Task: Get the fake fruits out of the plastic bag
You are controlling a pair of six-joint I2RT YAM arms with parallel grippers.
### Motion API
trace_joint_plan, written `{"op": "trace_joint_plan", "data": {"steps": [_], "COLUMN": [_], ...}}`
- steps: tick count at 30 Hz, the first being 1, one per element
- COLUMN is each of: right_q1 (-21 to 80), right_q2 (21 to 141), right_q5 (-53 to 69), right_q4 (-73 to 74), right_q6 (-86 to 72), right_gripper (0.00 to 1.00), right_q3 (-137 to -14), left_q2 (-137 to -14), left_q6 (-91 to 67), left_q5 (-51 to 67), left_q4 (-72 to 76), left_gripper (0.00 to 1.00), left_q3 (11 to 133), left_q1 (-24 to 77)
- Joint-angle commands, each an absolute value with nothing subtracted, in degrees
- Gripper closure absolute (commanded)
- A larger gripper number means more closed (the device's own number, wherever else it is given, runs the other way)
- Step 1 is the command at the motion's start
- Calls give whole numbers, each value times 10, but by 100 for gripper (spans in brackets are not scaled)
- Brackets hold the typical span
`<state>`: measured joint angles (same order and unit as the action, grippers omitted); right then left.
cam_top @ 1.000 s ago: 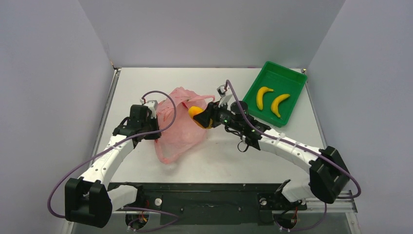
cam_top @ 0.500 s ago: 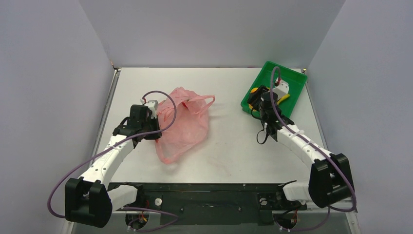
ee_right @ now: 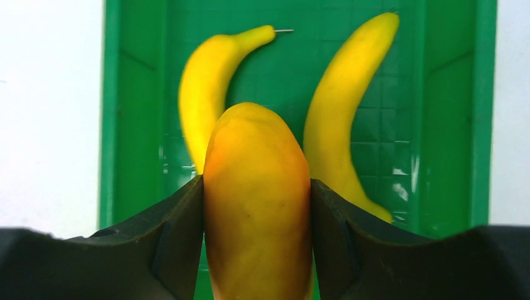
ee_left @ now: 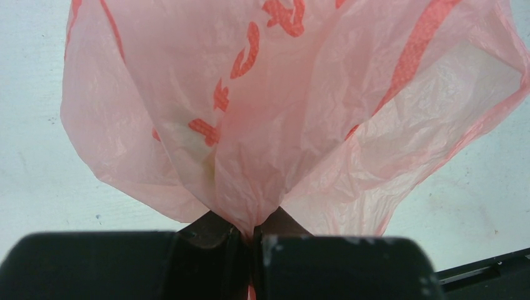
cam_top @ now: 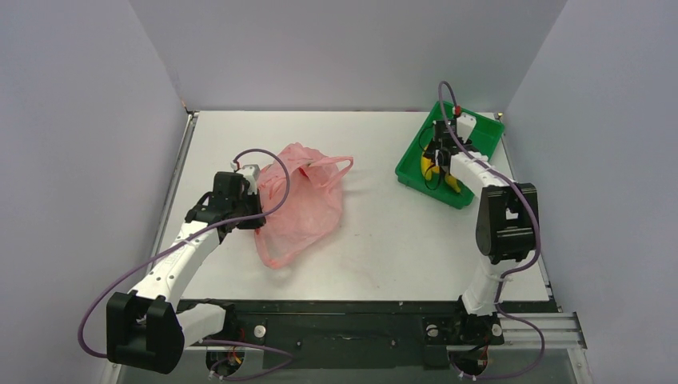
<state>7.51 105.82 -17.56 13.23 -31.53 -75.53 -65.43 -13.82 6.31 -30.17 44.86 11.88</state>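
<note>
The pink plastic bag (cam_top: pixel 302 200) lies crumpled on the table left of centre. My left gripper (cam_top: pixel 254 210) is shut on its left edge; in the left wrist view the bag (ee_left: pixel 300 106) fans out from the pinch at my gripper (ee_left: pixel 253 240). My right gripper (ee_right: pixel 257 206) is shut on the orange-yellow mango (ee_right: pixel 257 200), held above the green tray (ee_right: pixel 134 112). Two yellow bananas lie in the tray, one on the left (ee_right: pixel 203 94) and one on the right (ee_right: pixel 340 112). In the top view my right gripper (cam_top: pixel 438 156) hovers over the tray (cam_top: pixel 480 128), hiding most of the fruit.
The tray stands at the back right of the table, near the right wall. Grey walls enclose the table on three sides. The bag's loop handle (cam_top: pixel 332 162) points toward the middle of the table.
My right gripper carried the mango from beside the bag across to the right and now holds it over the green tray. The left gripper and the bag have stayed put.
</note>
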Motion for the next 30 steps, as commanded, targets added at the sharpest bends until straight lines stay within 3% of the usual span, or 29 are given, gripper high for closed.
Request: {"op": "trace_joint_plan", "data": {"steps": [1, 8, 12, 19, 30], "right_q1": [61, 55, 56, 68, 215], "right_q2": [1084, 1117, 1119, 1100, 924], "right_q5": [-188, -197, -193, -204, -145], "right_q4": [198, 227, 230, 234, 93], "right_q6": [-257, -221, -216, -211, -270], "right_gripper": [79, 47, 38, 32, 39], "right_q3": [-810, -853, -855, -849, -700], "left_q2": [-651, -656, -658, -657, -649], "left_q6": [-132, -132, -132, -132, -128], "left_q5": [69, 71, 70, 73, 80], "left_q4": [-282, -280, -280, -279, -279], "left_gripper": [100, 100, 100, 100, 100], "left_q3": [455, 454, 454, 454, 452], "left_q1": [116, 115, 116, 115, 116]}}
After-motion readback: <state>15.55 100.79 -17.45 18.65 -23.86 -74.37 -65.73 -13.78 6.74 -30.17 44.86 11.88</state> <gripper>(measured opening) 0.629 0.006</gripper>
